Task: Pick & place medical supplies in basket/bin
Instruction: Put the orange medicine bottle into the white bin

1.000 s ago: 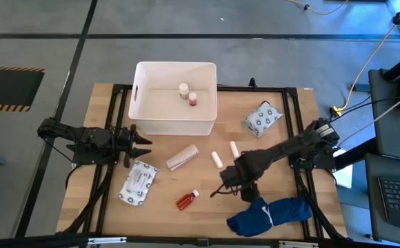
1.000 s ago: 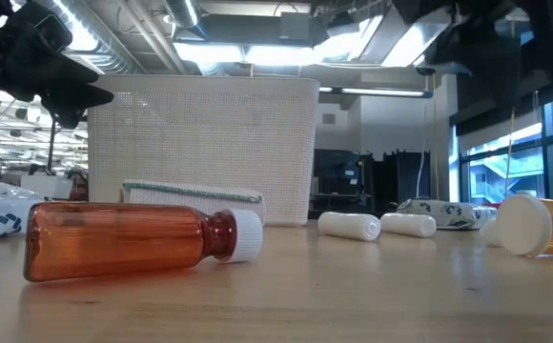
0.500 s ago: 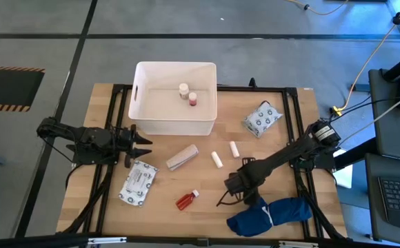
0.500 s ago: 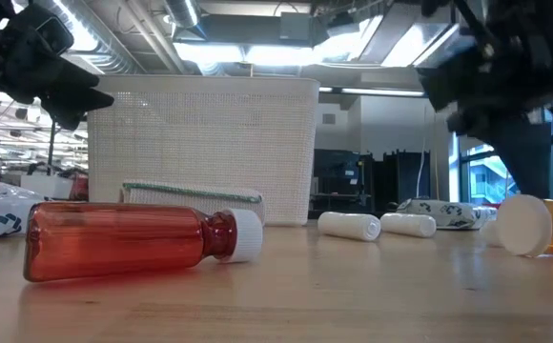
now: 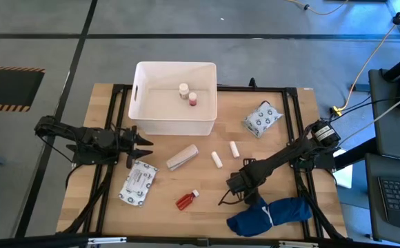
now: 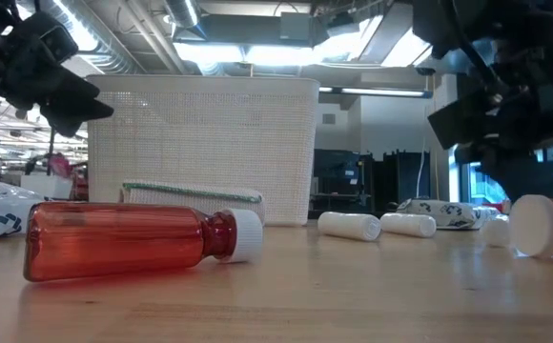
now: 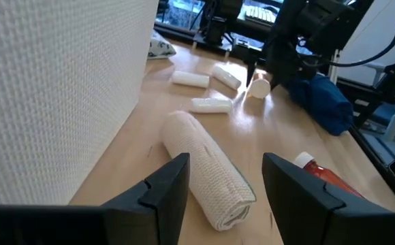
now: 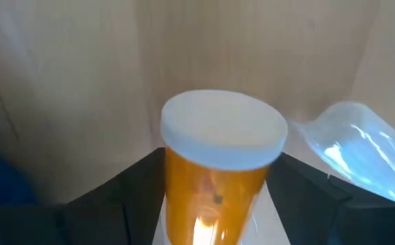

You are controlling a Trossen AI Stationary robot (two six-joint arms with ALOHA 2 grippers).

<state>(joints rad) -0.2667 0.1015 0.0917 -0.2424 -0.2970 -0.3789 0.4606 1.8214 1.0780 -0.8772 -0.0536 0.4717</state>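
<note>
Your right tool [image 8: 214, 204] open around the orange bottle [image 8: 214, 173] at counter [image 5: 290, 124] five o'clock; your left tool [image 7: 218, 184] open at nine o'clock, bandage [image 7: 208, 170] ahead; tub [image 5: 174, 120] at twelve, two bottles inside

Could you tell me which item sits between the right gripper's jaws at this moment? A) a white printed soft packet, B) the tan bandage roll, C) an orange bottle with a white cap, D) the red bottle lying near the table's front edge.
C: the right wrist view shows the orange bottle with a white cap framed between the two dark jaws of the right gripper, over the wooden table.
</note>
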